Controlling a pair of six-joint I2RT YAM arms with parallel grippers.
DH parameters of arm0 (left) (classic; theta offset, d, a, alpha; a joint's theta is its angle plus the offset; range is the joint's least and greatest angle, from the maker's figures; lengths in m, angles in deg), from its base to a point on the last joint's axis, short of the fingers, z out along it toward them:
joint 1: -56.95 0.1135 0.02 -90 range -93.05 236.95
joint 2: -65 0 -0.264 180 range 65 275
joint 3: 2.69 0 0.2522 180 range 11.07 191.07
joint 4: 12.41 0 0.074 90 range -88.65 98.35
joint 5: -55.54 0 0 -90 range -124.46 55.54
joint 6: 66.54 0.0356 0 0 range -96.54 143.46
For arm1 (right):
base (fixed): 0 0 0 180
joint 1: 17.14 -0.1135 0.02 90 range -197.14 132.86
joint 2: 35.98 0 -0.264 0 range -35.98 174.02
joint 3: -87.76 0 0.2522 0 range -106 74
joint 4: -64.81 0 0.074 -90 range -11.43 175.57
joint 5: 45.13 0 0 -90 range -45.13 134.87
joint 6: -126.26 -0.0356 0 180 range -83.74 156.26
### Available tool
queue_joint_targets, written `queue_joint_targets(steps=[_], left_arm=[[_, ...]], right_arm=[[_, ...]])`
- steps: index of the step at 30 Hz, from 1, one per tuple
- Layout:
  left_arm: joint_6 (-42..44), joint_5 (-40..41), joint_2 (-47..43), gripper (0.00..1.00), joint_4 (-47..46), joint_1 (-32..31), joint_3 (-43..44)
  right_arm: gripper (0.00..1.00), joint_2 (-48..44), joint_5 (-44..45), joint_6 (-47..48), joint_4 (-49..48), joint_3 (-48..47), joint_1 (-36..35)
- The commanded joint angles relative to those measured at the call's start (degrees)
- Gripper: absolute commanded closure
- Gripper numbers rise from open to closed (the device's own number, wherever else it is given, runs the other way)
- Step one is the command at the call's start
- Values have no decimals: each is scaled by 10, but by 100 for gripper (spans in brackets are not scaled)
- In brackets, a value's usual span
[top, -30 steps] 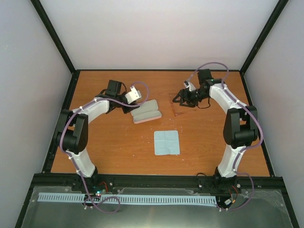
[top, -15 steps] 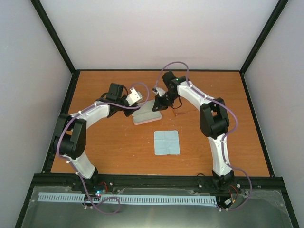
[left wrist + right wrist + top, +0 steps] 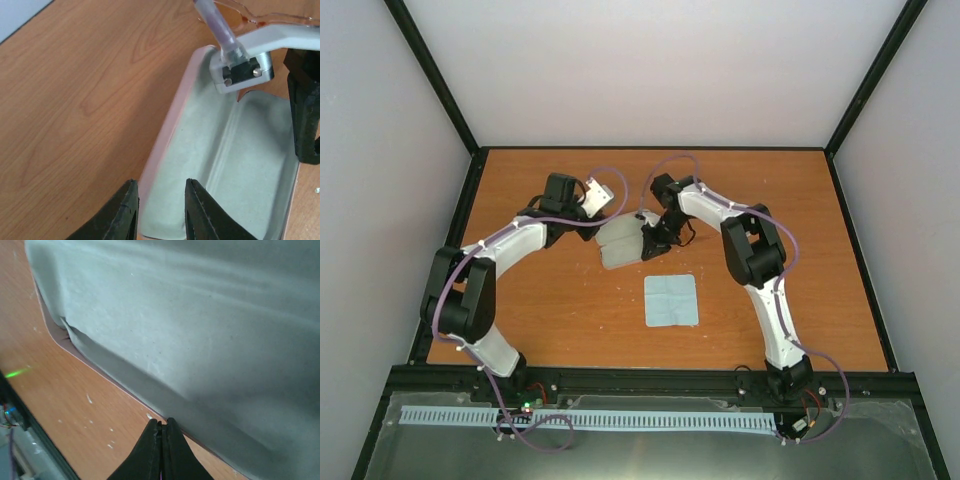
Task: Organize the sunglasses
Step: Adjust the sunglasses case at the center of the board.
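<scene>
Left gripper (image 3: 161, 192) is open at the pink case (image 3: 225, 160) rim. Right gripper (image 3: 161, 426) is pinched shut, nothing visible in it. The sunglasses (image 3: 248, 20) lie to the right of the case. They look light, slick and brittle, so grip the bridge.

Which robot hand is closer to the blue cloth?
Right. The right gripper sits at the pink case's right end, just beyond the blue cloth; the left gripper is at the case's left edge, farther off.

A fixed overhead camera looks down on the table (image 3: 520, 300); both wrist cameras peer closely into the open case (image 3: 240, 150).
</scene>
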Motion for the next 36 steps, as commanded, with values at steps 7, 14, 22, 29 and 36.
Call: queue_joint_targets(steps=[7, 14, 22, 29, 36], left_arm=[[-24, 37, -37, 72, -39, 16, -4], [-17, 42, -15, 71, -58, 26, 24], [3, 49, -9, 68, -68, 34, 34], [26, 47, -38, 66, -83, 34, -16], [23, 52, -57, 65, -86, 34, -33]], right_arm=[[97, 106, 55, -45, -38, -28, -4], [97, 139, 126, -134, -59, -73, 13], [97, 127, 173, -206, -83, -98, 19], [97, 34, 208, -207, -127, -10, 19], [80, 8, 192, -200, -137, -4, 20]])
